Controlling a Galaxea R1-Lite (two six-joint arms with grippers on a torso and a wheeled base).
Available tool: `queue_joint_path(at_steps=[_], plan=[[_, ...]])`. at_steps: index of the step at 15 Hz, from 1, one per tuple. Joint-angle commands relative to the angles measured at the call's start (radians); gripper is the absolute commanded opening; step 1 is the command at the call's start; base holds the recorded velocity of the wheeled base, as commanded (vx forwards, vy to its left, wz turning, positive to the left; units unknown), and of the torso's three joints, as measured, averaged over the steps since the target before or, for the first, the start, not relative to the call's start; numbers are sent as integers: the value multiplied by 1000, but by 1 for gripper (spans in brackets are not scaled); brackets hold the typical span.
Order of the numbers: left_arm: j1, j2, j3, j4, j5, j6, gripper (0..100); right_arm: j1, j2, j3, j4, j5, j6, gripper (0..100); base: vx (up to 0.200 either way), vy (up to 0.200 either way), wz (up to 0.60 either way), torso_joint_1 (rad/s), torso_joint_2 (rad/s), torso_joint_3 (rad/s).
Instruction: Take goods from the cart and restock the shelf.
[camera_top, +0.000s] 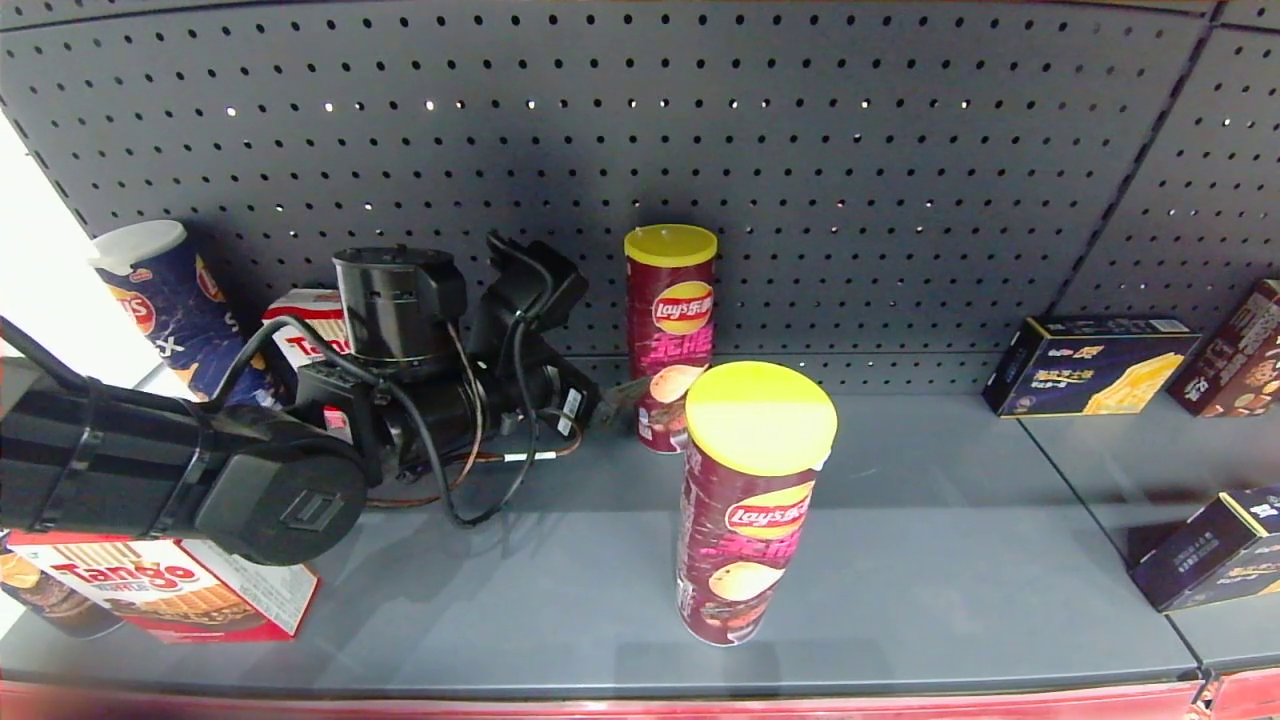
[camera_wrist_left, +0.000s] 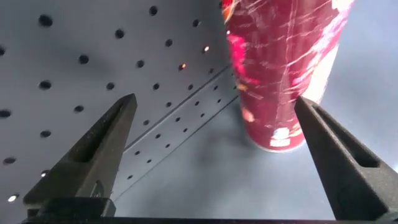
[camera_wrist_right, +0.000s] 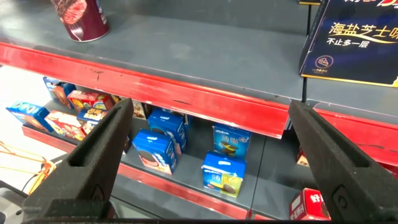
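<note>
Grey pegboard (camera_top: 800, 150) backs a grey shelf (camera_top: 950, 560) with a red front edge. Two maroon chip cans with yellow lids stand upright on it. The far can (camera_top: 669, 330) is close to the pegboard near the middle, and the near can (camera_top: 745, 510) is in front of it, slightly to the right and toward the shelf's front edge. The left hand (camera_wrist_left: 216, 99) reaches in from the left, low over the shelf. Its fingers are spread wide and grasp nothing, and the far can stands just beyond their tips, closer to one finger than the other. Whether that finger touches it cannot be told. The right hand (camera_wrist_right: 209, 104) is released too, fingers apart, below and in front of the red edge. Blue boxes (camera_wrist_right: 155, 146) sit on a lower shelf beyond it.

At the far left a blue chip can (camera_top: 165, 300) leans, with a red-and-white wafer box (camera_top: 305, 330) beside it. Another wafer box (camera_top: 170, 590) lies at the near left. To the right are a dark blue box (camera_top: 1090, 365), a brown box (camera_top: 1240, 350) and, nearer, a dark box (camera_top: 1215, 550).
</note>
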Motion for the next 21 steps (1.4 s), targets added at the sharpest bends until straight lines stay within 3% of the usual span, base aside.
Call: queue_joint_path(at_steps=[1, 3, 6, 9, 21], plan=[[10, -9, 15, -3, 2, 2, 100, 1, 1, 0, -1, 0, 0, 100, 0, 0, 0, 0, 0, 0], [10, -21, 47, -45, 13, 6, 100, -1, 1, 0, 0, 0, 0, 100, 0, 0, 0, 0, 0, 0], [8, -20, 70, -63, 88, 15, 100, 1, 1, 0, 0, 0, 0, 100, 0, 0, 0, 0, 0, 0], [7, 5, 64, -61, 122, 72, 100, 1, 1, 0, 0, 0, 0, 100, 0, 0, 0, 0, 0, 0], [-15, 103, -28, -54, 142, 70, 100, 1, 1, 0, 0, 0, 0, 100, 0, 0, 0, 0, 0, 0]])
